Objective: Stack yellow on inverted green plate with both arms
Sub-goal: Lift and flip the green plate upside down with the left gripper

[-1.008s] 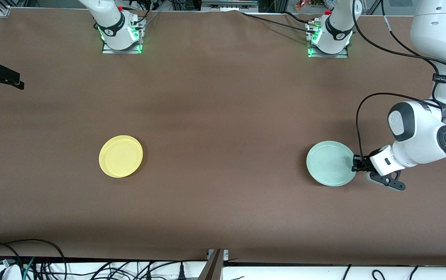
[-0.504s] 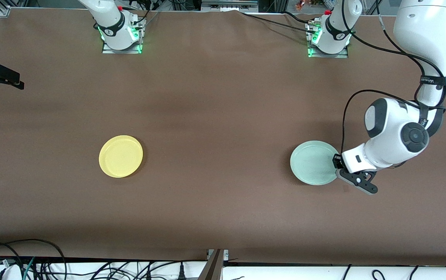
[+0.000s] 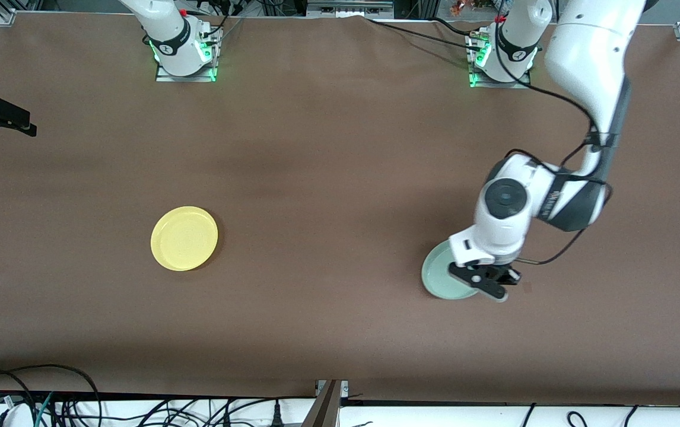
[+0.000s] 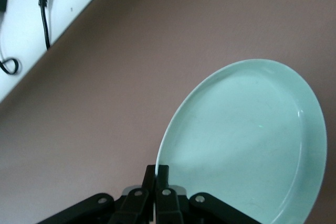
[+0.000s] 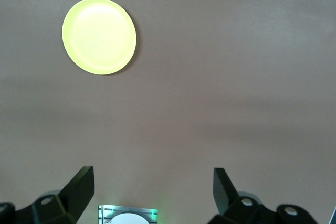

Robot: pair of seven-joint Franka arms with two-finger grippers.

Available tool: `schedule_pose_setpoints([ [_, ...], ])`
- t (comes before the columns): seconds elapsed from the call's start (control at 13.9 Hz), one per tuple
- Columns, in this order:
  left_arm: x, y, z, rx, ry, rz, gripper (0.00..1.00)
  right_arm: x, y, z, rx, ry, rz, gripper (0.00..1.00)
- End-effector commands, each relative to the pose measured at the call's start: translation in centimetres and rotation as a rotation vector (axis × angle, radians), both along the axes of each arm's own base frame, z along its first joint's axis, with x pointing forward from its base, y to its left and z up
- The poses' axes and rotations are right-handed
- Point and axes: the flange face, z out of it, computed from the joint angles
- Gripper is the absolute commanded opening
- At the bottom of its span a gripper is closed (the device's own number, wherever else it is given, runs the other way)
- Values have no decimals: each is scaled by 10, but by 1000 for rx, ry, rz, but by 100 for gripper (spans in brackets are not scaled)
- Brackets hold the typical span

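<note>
Brown table covering, plain, spanning the whole work surface. Black cables, tangled, along the white edge nearest the front camera. Aluminium frame corner at the right arm's end.

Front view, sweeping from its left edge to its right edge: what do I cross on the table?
right gripper (open, waiting) → yellow plate → green plate → left gripper, jaws shut on the green plate's rim.

Left end effector pinching tilted green plate rim, above table
</note>
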Motion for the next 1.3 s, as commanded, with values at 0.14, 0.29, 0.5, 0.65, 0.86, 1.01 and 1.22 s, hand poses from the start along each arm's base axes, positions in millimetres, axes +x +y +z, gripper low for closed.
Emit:
schedule_pose_setpoints([
  [0.14, -13, -76, 9, 127, -151, -86, 0, -4, 0, 8, 17, -4, -11, 100],
  [0.29, -19, -100, 23, 168, -200, -148, 0, -4, 0, 8, 17, -4, -11, 100],
  [0.5, -32, -135, 37, 252, -234, -192, 0, -4, 0, 8, 17, -4, -11, 100],
  [0.65, -57, -169, 25, 330, -266, -165, 0, -4, 1, 8, 17, -4, -9, 100],
  [0.86, -90, -218, -3, 449, -396, -154, 0, -4, 2, 8, 17, -4, -6, 100],
  [1.01, -108, -238, -12, 504, -426, -193, 0, -4, 2, 8, 17, -4, -6, 100],
  [1.22, -124, -267, -7, 551, -486, -224, 0, -4, 2, 8, 17, -4, -6, 100],
])
